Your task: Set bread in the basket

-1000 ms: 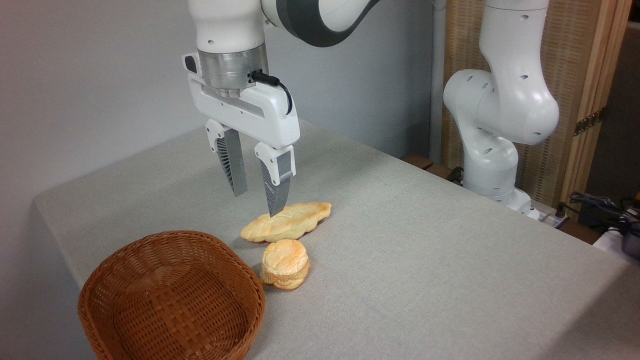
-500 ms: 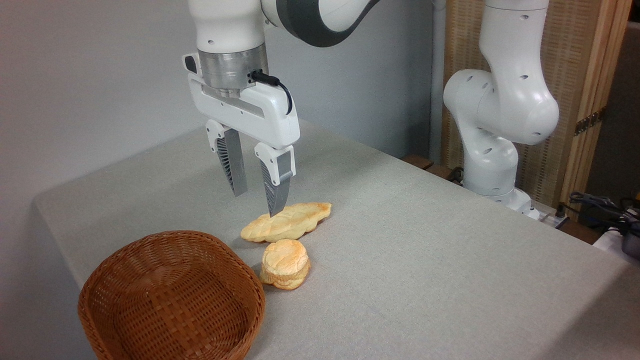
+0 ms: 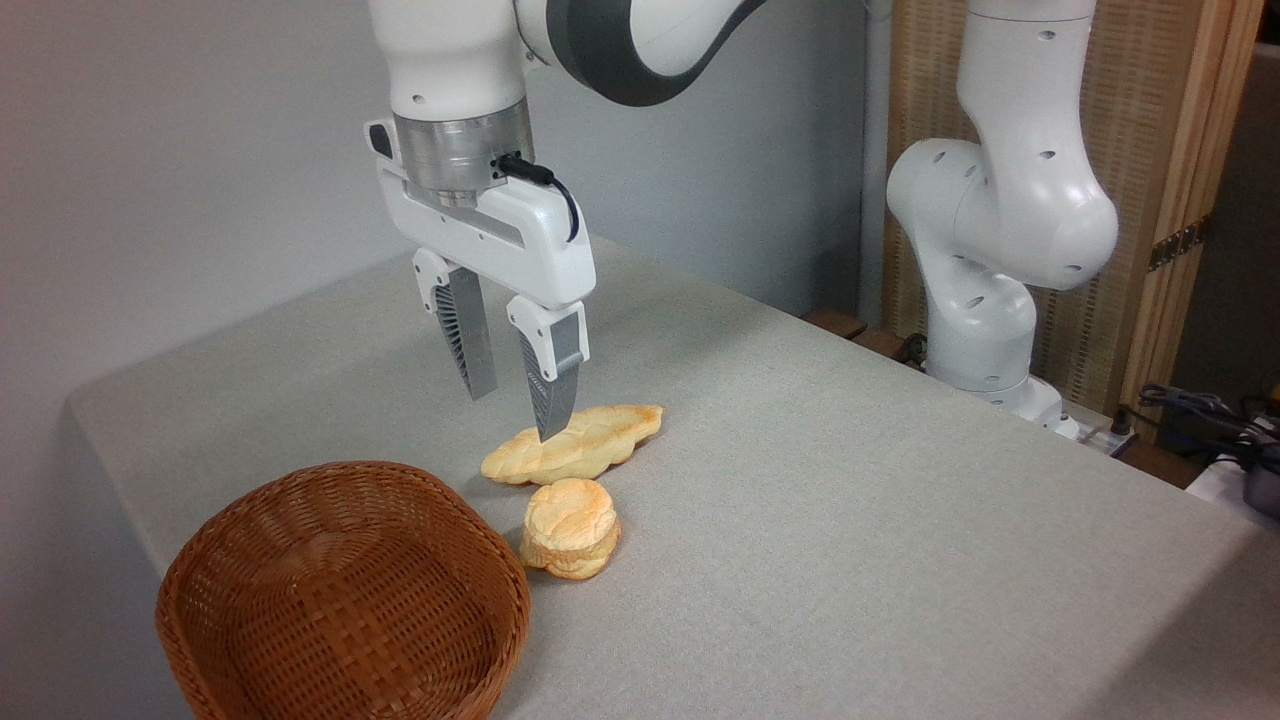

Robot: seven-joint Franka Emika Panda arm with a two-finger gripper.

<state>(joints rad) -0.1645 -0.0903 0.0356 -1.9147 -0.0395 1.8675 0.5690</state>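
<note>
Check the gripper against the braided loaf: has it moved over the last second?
Yes, slightly. The gripper has dropped a little; its near finger tip now reaches lower against the braided loaf, which has not moved.

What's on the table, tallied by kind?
Bread: 2, a round bun and a braided loaf
Baskets: 1, the basket, nothing in it
Total: 3
</note>
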